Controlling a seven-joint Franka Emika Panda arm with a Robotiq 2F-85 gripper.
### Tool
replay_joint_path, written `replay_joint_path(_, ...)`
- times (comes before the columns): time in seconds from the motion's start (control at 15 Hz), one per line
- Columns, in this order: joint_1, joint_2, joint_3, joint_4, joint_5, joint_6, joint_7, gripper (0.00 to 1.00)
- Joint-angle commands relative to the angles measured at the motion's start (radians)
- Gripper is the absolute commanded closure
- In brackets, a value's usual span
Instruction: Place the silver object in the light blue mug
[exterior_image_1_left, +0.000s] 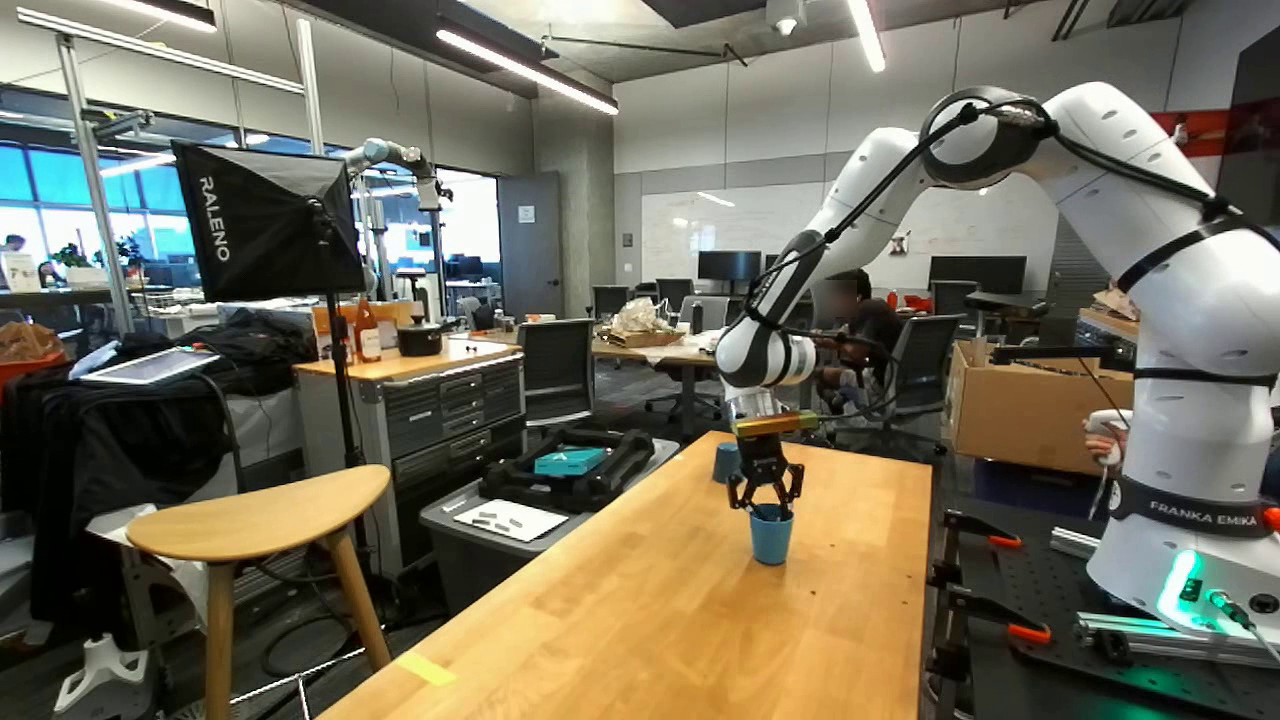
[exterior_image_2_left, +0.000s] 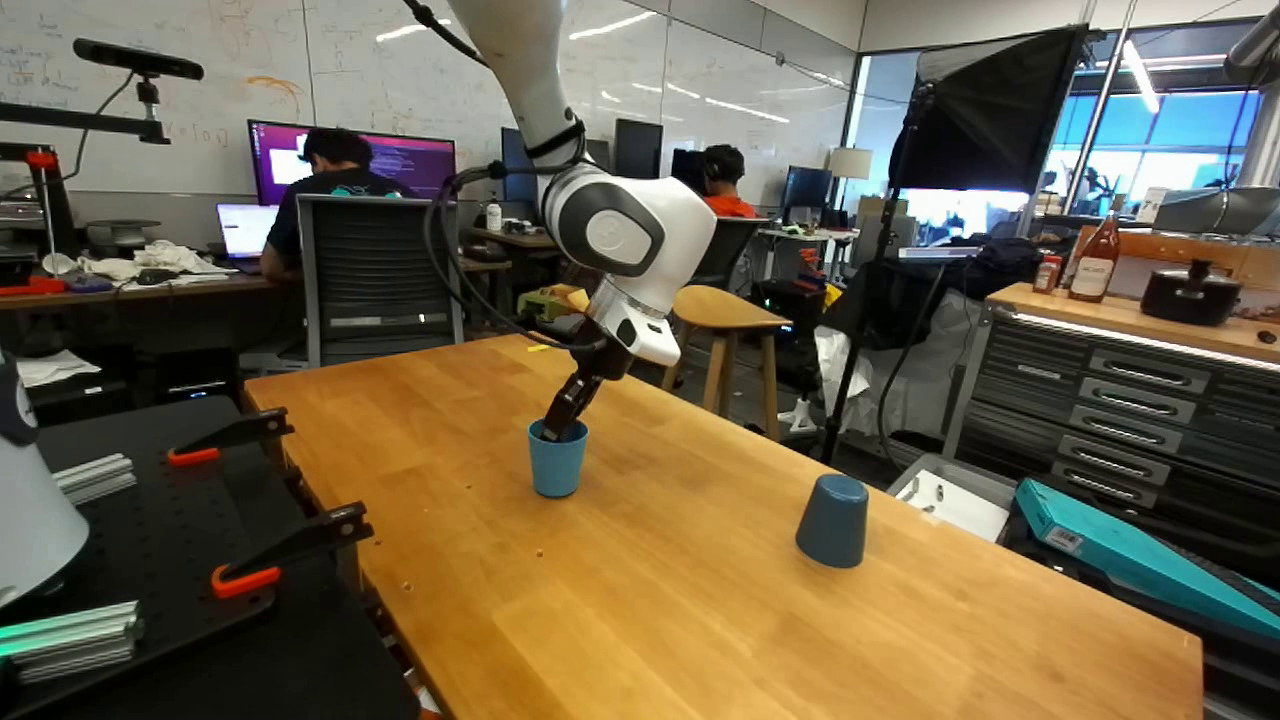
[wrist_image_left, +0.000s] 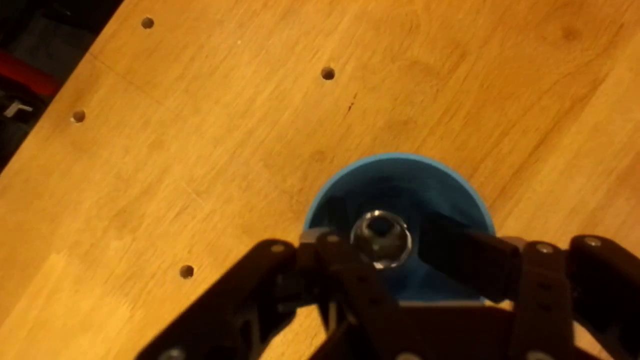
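Note:
The light blue mug (exterior_image_1_left: 771, 540) stands upright on the wooden table and shows in both exterior views (exterior_image_2_left: 557, 468). In the wrist view I look down into its open top, with the mug rim (wrist_image_left: 400, 156) around the fingers. The silver object (wrist_image_left: 382, 245), round and shiny like a ring or short tube, is inside the mug. My gripper (wrist_image_left: 384, 232) points down with its fingertips inside the mug, on either side of the silver object. A thin blue gap shows between the object and the right finger. The silver object is hidden in both exterior views.
A darker blue cup (exterior_image_2_left: 833, 522) stands upside down on the table (exterior_image_2_left: 680, 560), also visible in an exterior view (exterior_image_1_left: 726, 462). Clamps with orange tips (exterior_image_2_left: 245, 580) sit along the table edge by the robot base. A stool (exterior_image_1_left: 260, 515) stands beside the table.

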Motion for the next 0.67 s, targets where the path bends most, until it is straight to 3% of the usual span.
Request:
replay_joint_path(0.0, 0.017, -0.016, -0.017, 0.023, 0.010, -0.001, -0.014, 0.27)
replay_joint_path(0.2, 0.012, -0.045, -0.018, 0.032, 0.010, -0.005, -0.021, 0.08)
replay_joint_path(0.6, 0.005, -0.150, -0.026, 0.000, -0.014, -0.033, -0.094, 0.08)
